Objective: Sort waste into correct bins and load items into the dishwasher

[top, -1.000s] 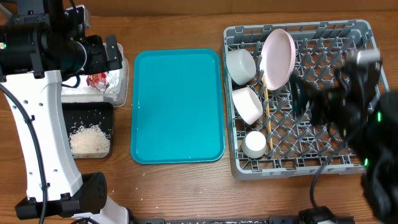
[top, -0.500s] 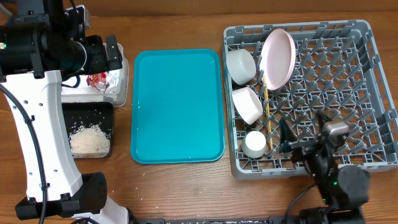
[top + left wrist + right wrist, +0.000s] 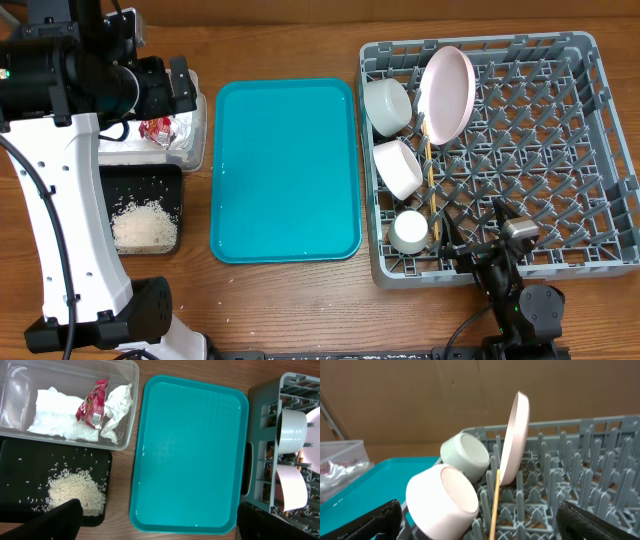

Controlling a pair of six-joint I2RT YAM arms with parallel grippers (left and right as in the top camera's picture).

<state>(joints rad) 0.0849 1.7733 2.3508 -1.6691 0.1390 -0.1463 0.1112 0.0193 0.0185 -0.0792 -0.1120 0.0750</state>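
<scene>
The grey dishwasher rack (image 3: 480, 40) holds a pink plate (image 3: 447, 92) standing on edge, two pale bowls (image 3: 387, 103) (image 3: 398, 167), a small white cup (image 3: 409, 230) and wooden chopsticks (image 3: 431, 185). My right gripper (image 3: 475, 228) hovers open and empty over the rack's front edge; its wrist view looks across the nearer bowl (image 3: 445, 500), a chopstick (image 3: 495, 505) and the plate (image 3: 515, 435). High up near the clear tub (image 3: 195, 135), my left gripper (image 3: 185, 85) is open and empty. In that tub lie a crumpled napkin (image 3: 60, 420) and a red sauce packet (image 3: 92, 402). Rice (image 3: 75, 492) sits in the black tray (image 3: 15, 460).
A bare teal serving tray (image 3: 285, 170) lies between the bins and the rack. The left arm's white column (image 3: 70, 230) stands at the table's left edge. The right arm's base (image 3: 525, 310) sits by the front edge, below the rack.
The right arm has swung from over the rack's right side down to its front edge. The left arm and all the objects have stayed still.
</scene>
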